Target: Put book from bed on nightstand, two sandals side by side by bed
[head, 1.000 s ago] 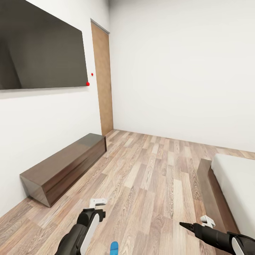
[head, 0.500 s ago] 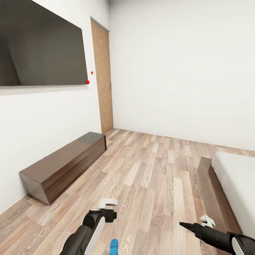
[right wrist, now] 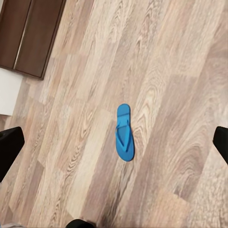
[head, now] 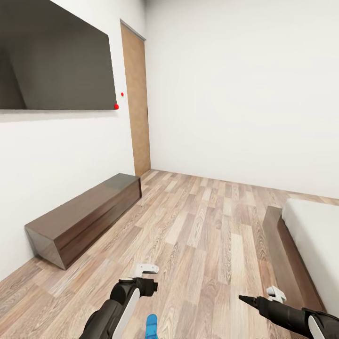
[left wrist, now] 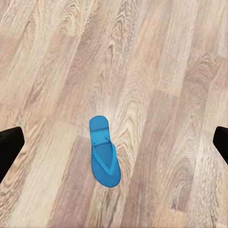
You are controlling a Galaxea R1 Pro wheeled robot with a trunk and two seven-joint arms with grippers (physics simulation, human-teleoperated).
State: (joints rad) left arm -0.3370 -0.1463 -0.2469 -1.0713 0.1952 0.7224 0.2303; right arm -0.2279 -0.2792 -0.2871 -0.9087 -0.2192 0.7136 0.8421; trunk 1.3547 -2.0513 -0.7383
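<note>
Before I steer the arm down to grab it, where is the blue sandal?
The sandal lies flat on the wood floor at the head view's bottom edge, between the two arms, nearer the left tool.

Home bedroom, bed (head: 313, 235), wall television (head: 54, 61), plank floor (head: 207, 226)

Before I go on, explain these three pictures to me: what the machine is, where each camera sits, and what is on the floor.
This is a simulated wheeled robot with two arms. The head camera looks forward and down: the left gripper and right gripper hang low over the floor. Both are open and hold nothing. A blue sandal lies on the floor between the arms, at the picture's bottom edge. To the right is the bed; on the left, a low cabinet under a dark wall screen, with a door beyond. The other two cameras sit on the wrists, looking down past the dark fingertips; each shows one sandal lying flat on the planks.
</note>
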